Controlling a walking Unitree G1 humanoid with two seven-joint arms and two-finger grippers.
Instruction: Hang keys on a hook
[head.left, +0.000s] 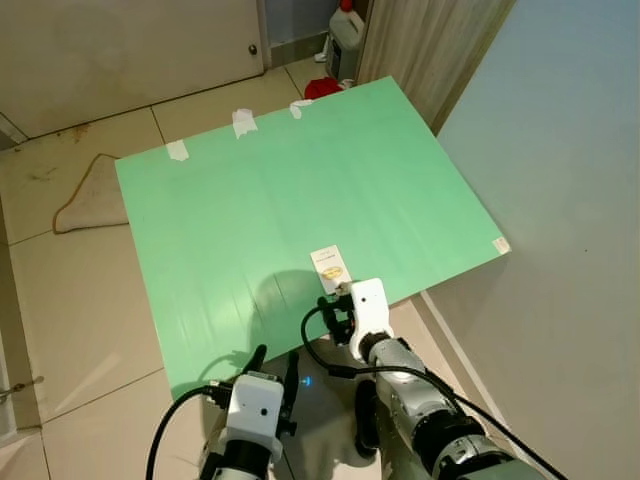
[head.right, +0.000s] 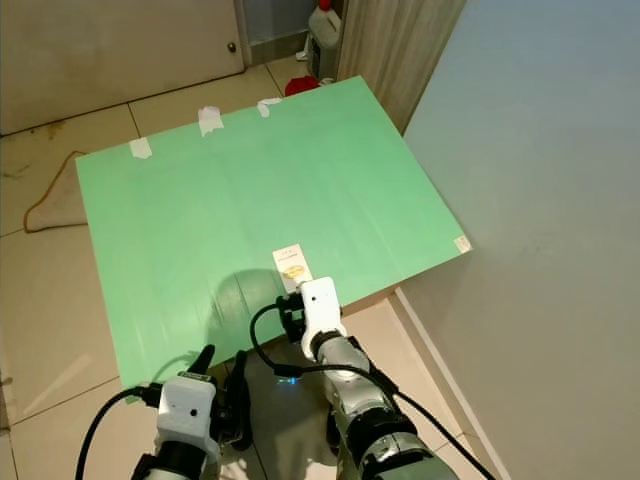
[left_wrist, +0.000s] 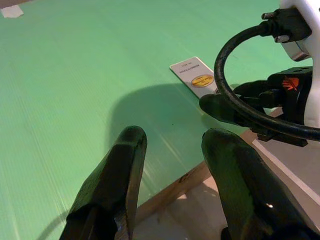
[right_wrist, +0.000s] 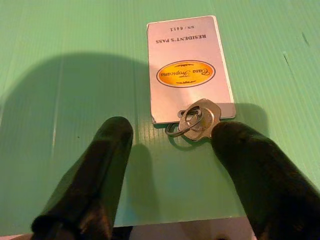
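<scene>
My right gripper (right_wrist: 170, 150) hangs low over the near edge of a green corrugated sheet (head.left: 280, 200) that lies flat on a table. Its two black fingers (right_wrist: 95, 175) are spread wide with nothing between them. The keys (right_wrist: 196, 120) lie on the sheet just beyond the fingertips, a small bunch on a ring, touching the near end of a white resident's pass card (right_wrist: 187, 67) with a yellow oval logo. The fingertips sit to either side of the keys, not touching them.

My left gripper (left_wrist: 172, 150) hangs further back over the sheet's edge, its fingers parted and holding nothing.

White tape strips (head.left: 243, 122) fix the sheet's far edge to the table. A grey wall (head.left: 570, 150) rises on my right, and a white jug (head.left: 347, 30) stands in the far corner.
</scene>
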